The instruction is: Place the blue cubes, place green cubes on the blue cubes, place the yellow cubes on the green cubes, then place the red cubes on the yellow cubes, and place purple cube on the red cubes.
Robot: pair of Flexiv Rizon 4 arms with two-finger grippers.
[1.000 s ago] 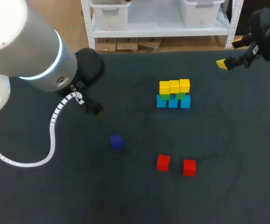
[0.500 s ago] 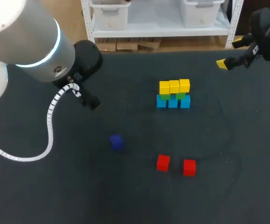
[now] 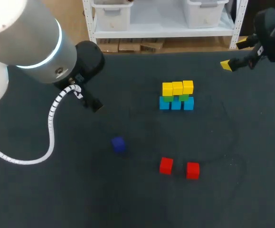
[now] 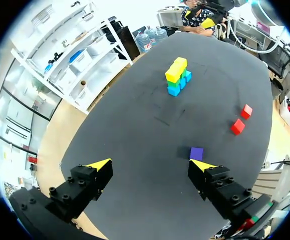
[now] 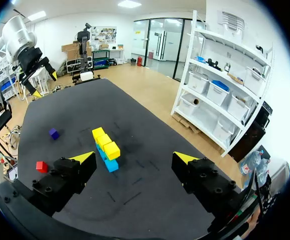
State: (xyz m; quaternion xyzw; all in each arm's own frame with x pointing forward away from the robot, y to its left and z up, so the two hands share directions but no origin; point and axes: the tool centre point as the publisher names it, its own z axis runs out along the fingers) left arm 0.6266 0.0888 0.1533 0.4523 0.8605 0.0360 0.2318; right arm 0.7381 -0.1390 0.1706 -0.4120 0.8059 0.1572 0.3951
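Two green cubes (image 3: 184, 97) mostly hidden, left gripper (image 4: 151, 164) spread wide, right gripper (image 5: 134, 157) likewise

Robotics lab. Evidence: left arm (image 3: 33, 42) and right arm (image 3: 270, 26), both industrial robot arms, at a dark work table (image 3: 104, 199) holding small coloured cubes (image 3: 177, 96).
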